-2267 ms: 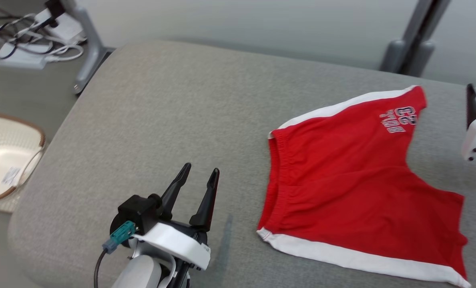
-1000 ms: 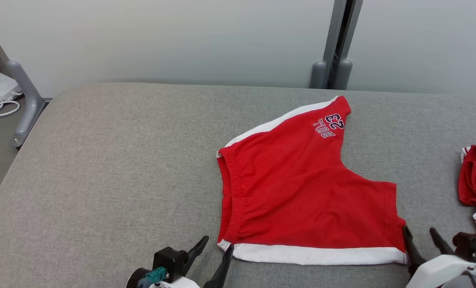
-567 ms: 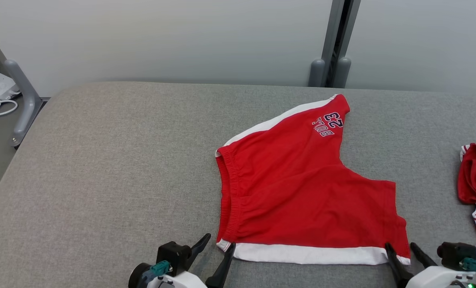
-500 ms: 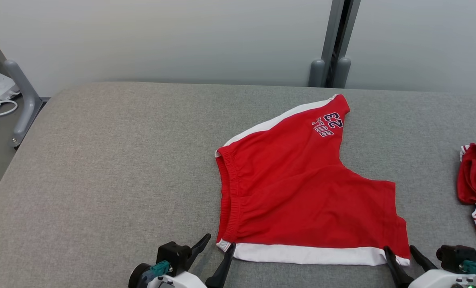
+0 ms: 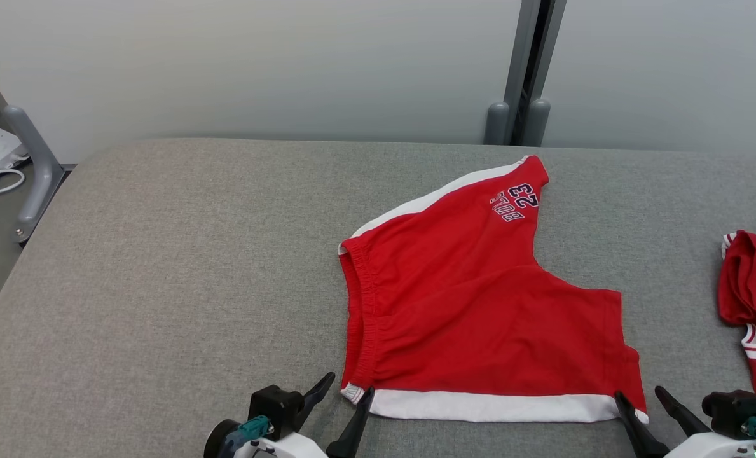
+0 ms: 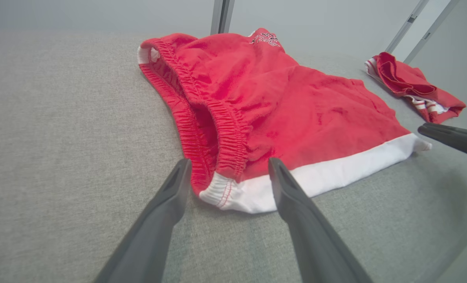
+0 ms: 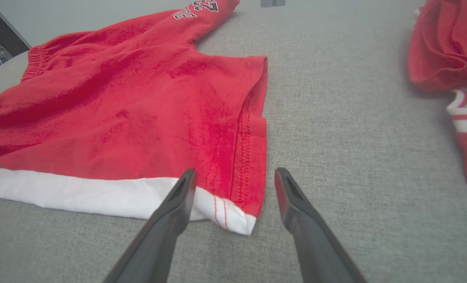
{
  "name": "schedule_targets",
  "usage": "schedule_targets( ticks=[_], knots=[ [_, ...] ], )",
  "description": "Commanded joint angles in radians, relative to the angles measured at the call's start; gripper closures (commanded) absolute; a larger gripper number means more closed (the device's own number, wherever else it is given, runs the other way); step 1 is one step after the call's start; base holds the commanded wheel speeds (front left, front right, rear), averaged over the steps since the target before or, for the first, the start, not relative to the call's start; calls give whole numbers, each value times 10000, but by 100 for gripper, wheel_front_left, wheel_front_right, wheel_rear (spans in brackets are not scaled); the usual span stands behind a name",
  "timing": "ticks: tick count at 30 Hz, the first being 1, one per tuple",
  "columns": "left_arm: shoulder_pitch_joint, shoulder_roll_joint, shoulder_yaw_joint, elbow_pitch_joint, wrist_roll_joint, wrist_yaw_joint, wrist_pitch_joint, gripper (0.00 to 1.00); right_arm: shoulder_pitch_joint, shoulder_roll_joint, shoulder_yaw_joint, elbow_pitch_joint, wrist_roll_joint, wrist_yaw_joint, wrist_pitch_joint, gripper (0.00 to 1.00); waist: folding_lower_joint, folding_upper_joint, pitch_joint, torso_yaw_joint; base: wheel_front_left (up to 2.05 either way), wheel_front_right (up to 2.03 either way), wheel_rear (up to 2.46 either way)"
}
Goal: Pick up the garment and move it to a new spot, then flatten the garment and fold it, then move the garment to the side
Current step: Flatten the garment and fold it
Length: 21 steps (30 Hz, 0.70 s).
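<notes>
The garment (image 5: 479, 305) is a pair of red shorts with white side stripes and a "23" print, lying spread flat on the grey padded table (image 5: 193, 254). My left gripper (image 5: 348, 384) stands open at the near waistband corner, which lies between its fingers (image 6: 227, 167) in the left wrist view. At the near hem corner my right gripper (image 5: 637, 395) is open too, its fingers straddling the corner (image 7: 235, 177). Neither holds the cloth (image 6: 280, 98) (image 7: 119, 102).
A second red garment with white stripes (image 5: 753, 299) (image 6: 412, 84) (image 7: 449, 63) lies bunched at the table's right edge. A grey post (image 5: 517, 70) rises behind the table. A metal leg (image 5: 31, 159) and cables stand on the floor at left.
The head camera swung from the table's left side to face the shorts. Over the last second both grippers stayed open at the near corners; the right one edged slightly toward the hem corner.
</notes>
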Motion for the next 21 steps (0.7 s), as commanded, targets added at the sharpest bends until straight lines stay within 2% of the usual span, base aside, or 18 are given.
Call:
schedule_targets(
  ticks=[1, 8, 21],
  knots=[
    [5, 52, 11, -29, -62, -38, -40, 0, 154, -166, 148, -244, 76, -3, -73, 0, 0, 0, -2, -6, 0, 0, 0],
    [-28, 52, -3, -8, -95, -39, -40, 0, 288, -477, 564, -600, 309, -3, 230, 0, 0, 0, 35, -35, 0, 0, 0],
    [-209, 51, -347, 381, -235, -39, -40, 0, 111, -514, 1000, -353, 440, -3, 526, 0, 0, 0, 50, -74, 0, 0, 0]
  ],
)
